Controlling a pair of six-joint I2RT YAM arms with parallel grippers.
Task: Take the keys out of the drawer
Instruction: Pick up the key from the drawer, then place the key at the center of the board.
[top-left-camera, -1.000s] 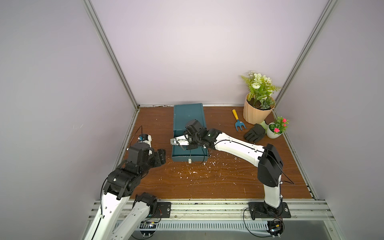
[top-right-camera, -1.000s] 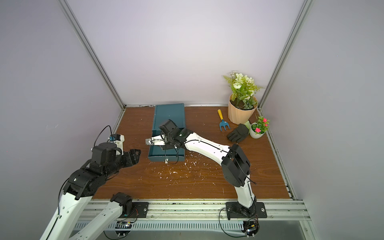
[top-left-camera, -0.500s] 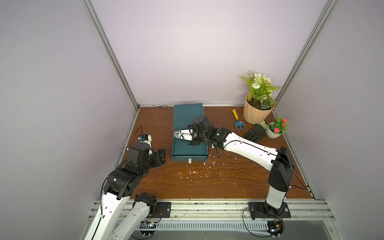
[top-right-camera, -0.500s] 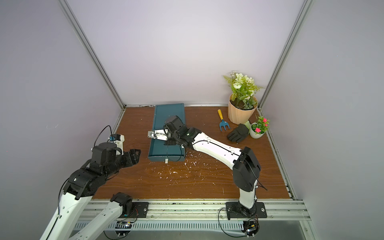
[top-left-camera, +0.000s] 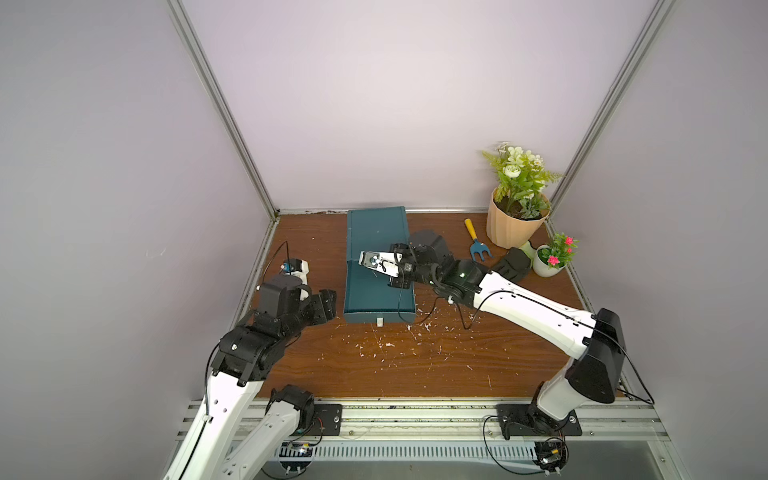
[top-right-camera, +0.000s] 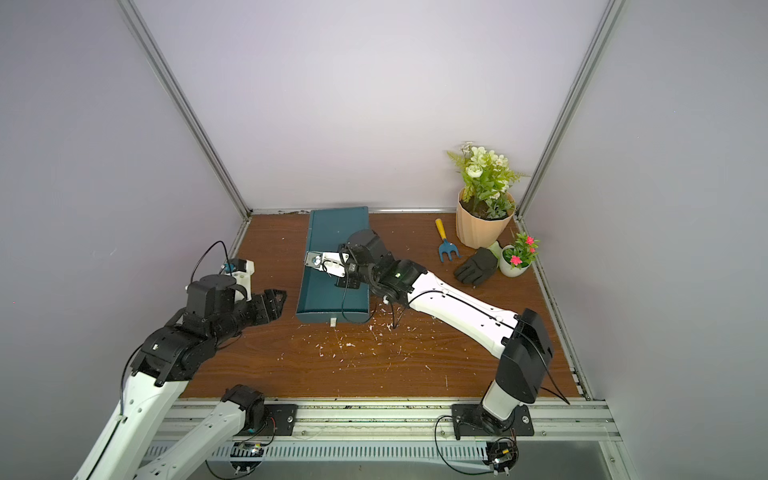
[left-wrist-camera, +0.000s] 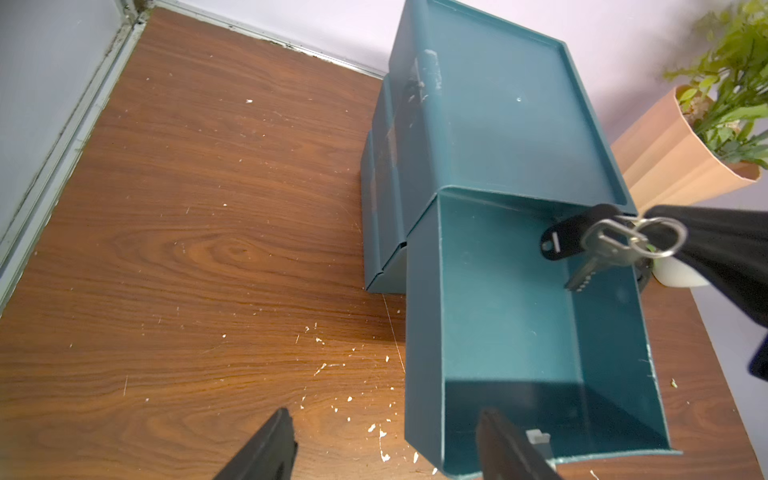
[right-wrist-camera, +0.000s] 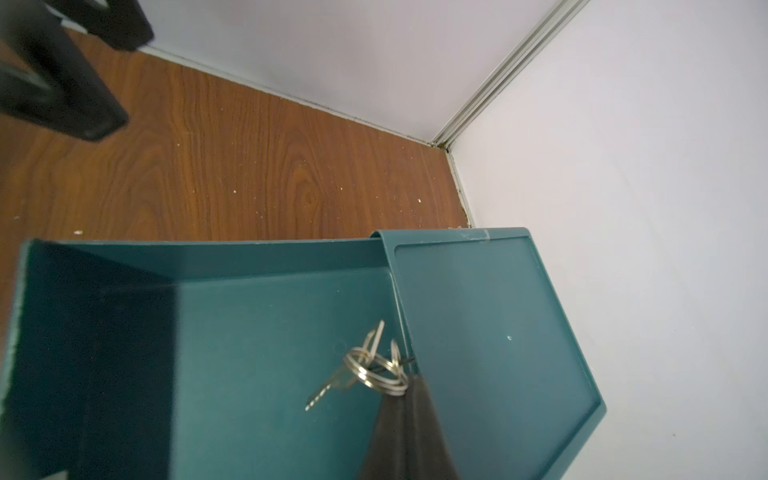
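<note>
My right claw (right-wrist-camera: 409, 384) is pinched tight on the ring of the keys (right-wrist-camera: 374, 370), a silver bunch with a black tag. The bunch dangles over the inner end of the open drawer (right-wrist-camera: 208, 257), just beside the front edge of the teal box (right-wrist-camera: 498, 332). My left claw (left-wrist-camera: 385, 413) stands wide, holding nothing, over the worktop (left-wrist-camera: 187, 249) near the drawer's front corner. A fork (top-left-camera: 476, 243) and a glove (top-left-camera: 513, 266) lie well apart from the box, by a plant pot (top-left-camera: 513, 226).
</note>
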